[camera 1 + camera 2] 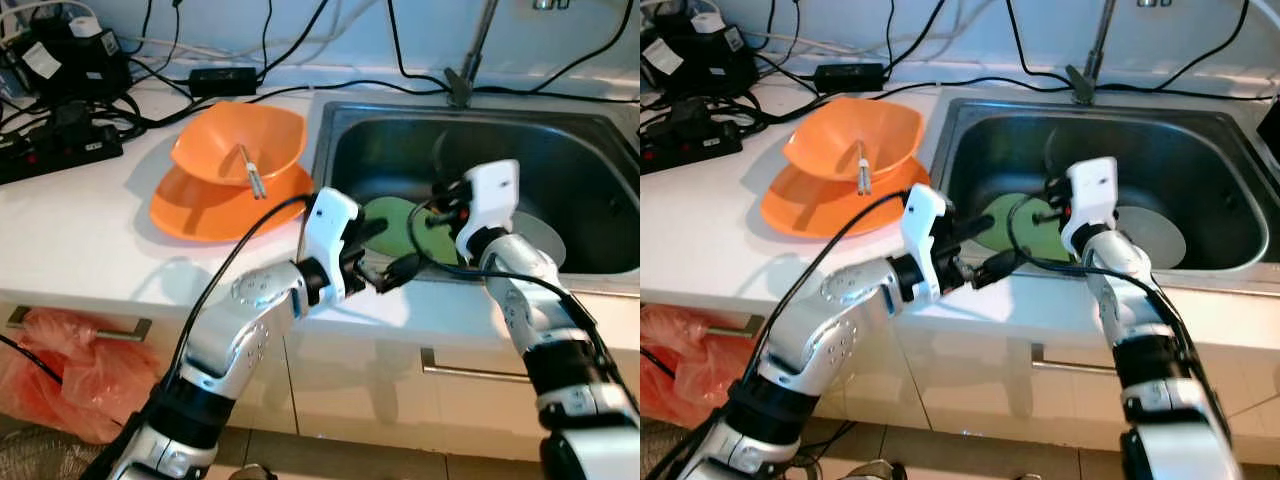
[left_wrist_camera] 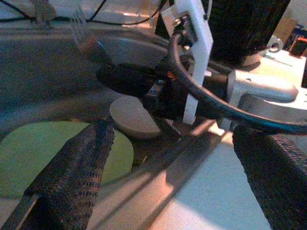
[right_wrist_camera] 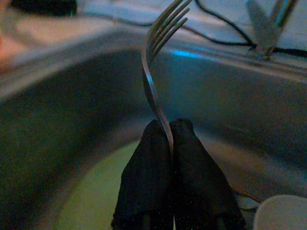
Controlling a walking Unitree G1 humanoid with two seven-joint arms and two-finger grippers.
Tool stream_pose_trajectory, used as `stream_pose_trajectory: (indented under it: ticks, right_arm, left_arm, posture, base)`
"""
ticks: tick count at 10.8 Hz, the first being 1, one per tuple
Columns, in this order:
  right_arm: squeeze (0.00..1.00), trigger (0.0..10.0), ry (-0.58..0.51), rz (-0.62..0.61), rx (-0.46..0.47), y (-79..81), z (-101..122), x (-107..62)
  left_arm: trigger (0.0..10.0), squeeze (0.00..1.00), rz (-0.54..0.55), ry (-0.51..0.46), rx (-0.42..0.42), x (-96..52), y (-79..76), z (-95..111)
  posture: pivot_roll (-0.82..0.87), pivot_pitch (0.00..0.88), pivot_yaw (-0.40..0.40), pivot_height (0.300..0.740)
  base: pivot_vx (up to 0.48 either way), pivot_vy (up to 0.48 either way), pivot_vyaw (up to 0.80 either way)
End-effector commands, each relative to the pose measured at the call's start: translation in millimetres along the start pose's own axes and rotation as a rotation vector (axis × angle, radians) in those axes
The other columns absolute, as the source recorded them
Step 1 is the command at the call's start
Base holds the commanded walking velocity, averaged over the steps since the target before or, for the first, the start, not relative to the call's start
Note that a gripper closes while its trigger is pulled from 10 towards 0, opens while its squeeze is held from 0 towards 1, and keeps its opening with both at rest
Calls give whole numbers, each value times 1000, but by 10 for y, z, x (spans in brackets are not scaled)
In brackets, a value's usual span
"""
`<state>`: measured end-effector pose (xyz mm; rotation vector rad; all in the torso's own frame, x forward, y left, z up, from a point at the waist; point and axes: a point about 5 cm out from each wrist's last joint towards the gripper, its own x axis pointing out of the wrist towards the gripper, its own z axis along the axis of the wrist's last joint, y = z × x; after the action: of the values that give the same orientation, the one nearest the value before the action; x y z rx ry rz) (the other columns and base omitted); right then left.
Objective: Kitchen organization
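Note:
My right gripper (image 3: 170,130) is shut on the handle of a metal fork (image 3: 154,52), whose tines point up inside the steel sink (image 1: 600,130). It hangs above a green plate (image 1: 392,222) on the sink floor, next to a pale round plate (image 1: 545,240). My left gripper (image 2: 172,139) is open, its fingers (image 2: 76,172) wide apart over the sink's front rim, close beside the right gripper (image 1: 432,205). On the white counter, left of the sink, an orange bowl (image 1: 225,140) sits on an orange plate (image 1: 200,210) with a metal utensil (image 1: 250,172) in it.
A black power strip (image 1: 60,150), an adapter (image 1: 222,76) and several cables crowd the back of the counter. The tap's stem (image 1: 470,60) rises behind the sink. A red plastic bag (image 1: 60,370) hangs at lower left, from the drawer handle (image 1: 80,322).

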<state>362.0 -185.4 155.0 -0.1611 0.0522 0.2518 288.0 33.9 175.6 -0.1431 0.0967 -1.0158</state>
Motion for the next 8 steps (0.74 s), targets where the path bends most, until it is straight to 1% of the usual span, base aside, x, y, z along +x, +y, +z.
stream_pose_trajectory:
  ticks: [1,2,3,4,6,8]
  right_arm:
    - [0,0,-6,9,-59,-47,47,24]
    - [0,5059,30,26,-150,-134,31,45]
    - [0,9176,43,39,-194,-180,35,57]
    - [1000,10000,60,63,-251,-232,48,72]
    - [1000,10000,85,126,-331,-292,73,90]
    - [1000,10000,88,179,-370,-282,87,97]
  left_arm:
    - [10000,1000,-20,7,27,-14,-37,22]
    - [10000,1000,-20,28,44,-26,-28,-10]
    - [10000,1000,-18,34,49,-30,-21,-23]
    - [10000,1000,-16,45,66,-33,-9,-39]
    - [10000,1000,-13,39,65,-19,-9,-28]
    - [10000,1000,-16,34,59,-10,-9,-14]
  posture:
    - [85,81,34,740]
    - [88,84,38,740]
    - [87,84,38,740]
    - [87,81,37,740]
    - [83,75,37,740]
    - [79,77,36,740]
  base:
    - [0,0,0]
    - [0,0,0]
    - [0,0,0]
    - [0,0,0]
    - [0,0,0]
    - [0,0,0]
